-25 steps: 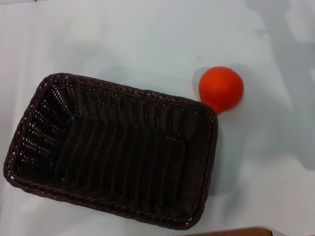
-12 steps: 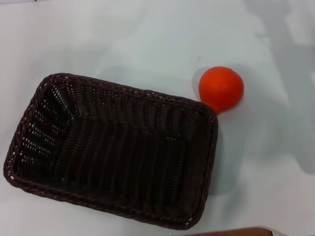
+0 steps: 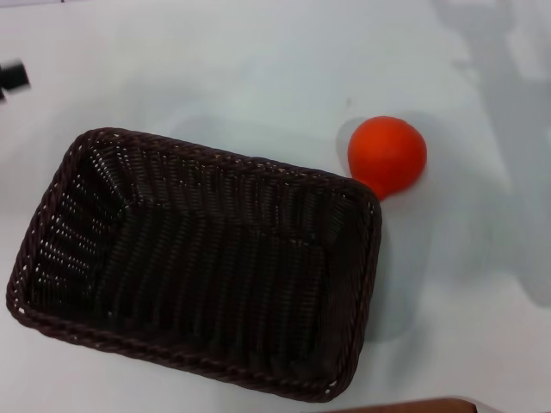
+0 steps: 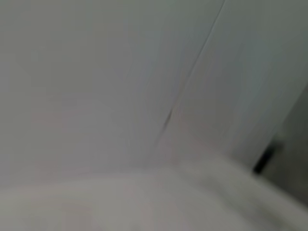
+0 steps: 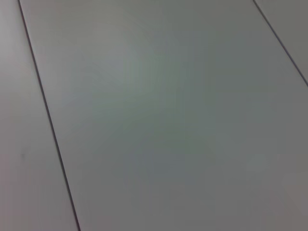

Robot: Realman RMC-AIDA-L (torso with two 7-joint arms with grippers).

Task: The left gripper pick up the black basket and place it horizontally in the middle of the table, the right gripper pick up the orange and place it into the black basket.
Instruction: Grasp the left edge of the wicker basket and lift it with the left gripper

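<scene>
The black basket point(image 3: 198, 262) is a large dark woven rectangle lying open side up on the white table point(image 3: 258, 60), in the lower left of the head view and turned at a slight angle. The orange point(image 3: 386, 156) sits on the table just beyond the basket's far right corner, touching or nearly touching its rim. A small black tip of my left gripper point(image 3: 13, 77) shows at the left edge of the head view, above and left of the basket, apart from it. My right gripper is out of view.
A brown edge point(image 3: 405, 404) shows at the bottom of the head view. The two wrist views show pale flat panels with thin dark seams point(image 5: 48, 130), and the left one also a dark grey area and a small black piece at its right edge.
The black tip of my left gripper has come into the head view at the left edge. The basket and the orange have not moved.
</scene>
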